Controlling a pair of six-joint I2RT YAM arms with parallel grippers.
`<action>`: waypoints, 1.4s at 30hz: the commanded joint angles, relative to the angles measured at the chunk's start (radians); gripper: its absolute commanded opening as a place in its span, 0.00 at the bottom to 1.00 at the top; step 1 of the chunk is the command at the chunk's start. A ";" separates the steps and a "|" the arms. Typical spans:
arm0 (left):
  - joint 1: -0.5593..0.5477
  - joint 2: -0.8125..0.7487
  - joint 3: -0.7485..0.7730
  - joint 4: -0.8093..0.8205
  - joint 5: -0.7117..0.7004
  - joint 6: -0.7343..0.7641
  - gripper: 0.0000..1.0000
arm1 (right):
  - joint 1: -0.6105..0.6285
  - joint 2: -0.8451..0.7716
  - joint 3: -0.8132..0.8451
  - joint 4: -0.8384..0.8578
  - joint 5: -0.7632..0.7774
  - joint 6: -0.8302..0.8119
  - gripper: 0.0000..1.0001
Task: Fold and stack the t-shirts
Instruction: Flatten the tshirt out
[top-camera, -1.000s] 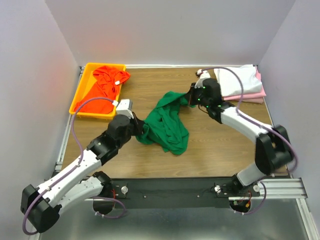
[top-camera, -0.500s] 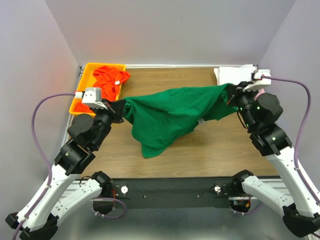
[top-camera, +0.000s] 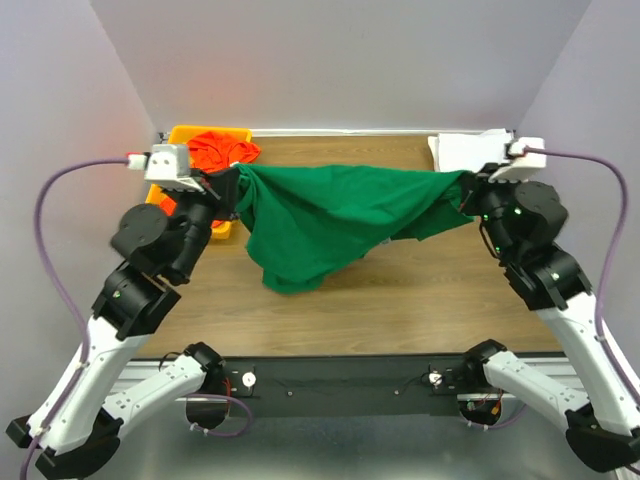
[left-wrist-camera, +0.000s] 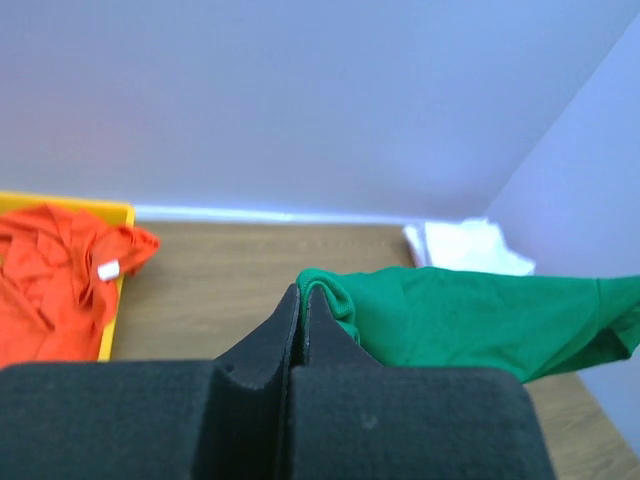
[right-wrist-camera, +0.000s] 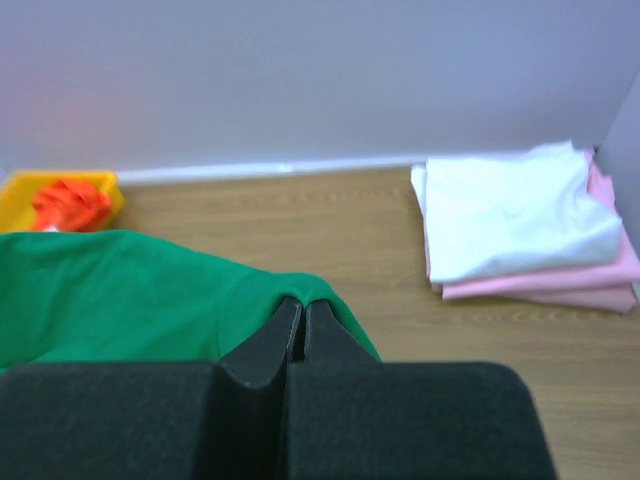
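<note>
The dark green t-shirt (top-camera: 335, 215) hangs stretched in the air between both arms, its lower part sagging toward the table. My left gripper (top-camera: 232, 185) is shut on its left edge; the left wrist view shows green cloth (left-wrist-camera: 450, 315) pinched at the tips (left-wrist-camera: 302, 295). My right gripper (top-camera: 468, 182) is shut on the right edge, cloth (right-wrist-camera: 120, 290) draped over the tips (right-wrist-camera: 303, 305). The orange-red t-shirt (top-camera: 222, 150) lies crumpled in the yellow tray, white neck tag (left-wrist-camera: 108, 270) showing. The white t-shirt (right-wrist-camera: 510, 220) lies folded on the folded pink one (right-wrist-camera: 560, 288) at the back right.
The yellow tray (top-camera: 180, 133) stands at the back left corner, partly behind my left wrist. Lavender walls close the back and both sides. The wooden table (top-camera: 400, 300) shows bare under and in front of the hanging shirt.
Both arms have lifted and drawn apart, pulling the green t-shirt from a heap on the table into a taut span in the air. Both grips stayed shut.
</note>
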 joint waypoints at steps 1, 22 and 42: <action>0.005 -0.052 0.094 0.023 -0.013 0.033 0.00 | 0.003 -0.100 0.096 -0.015 0.003 -0.004 0.00; 0.085 0.092 -0.280 0.336 0.273 -0.083 0.00 | 0.003 0.157 0.251 0.011 0.185 -0.092 0.00; -0.326 0.592 -0.367 0.442 0.021 -0.125 0.67 | -0.172 0.471 -0.111 0.122 -0.153 0.156 1.00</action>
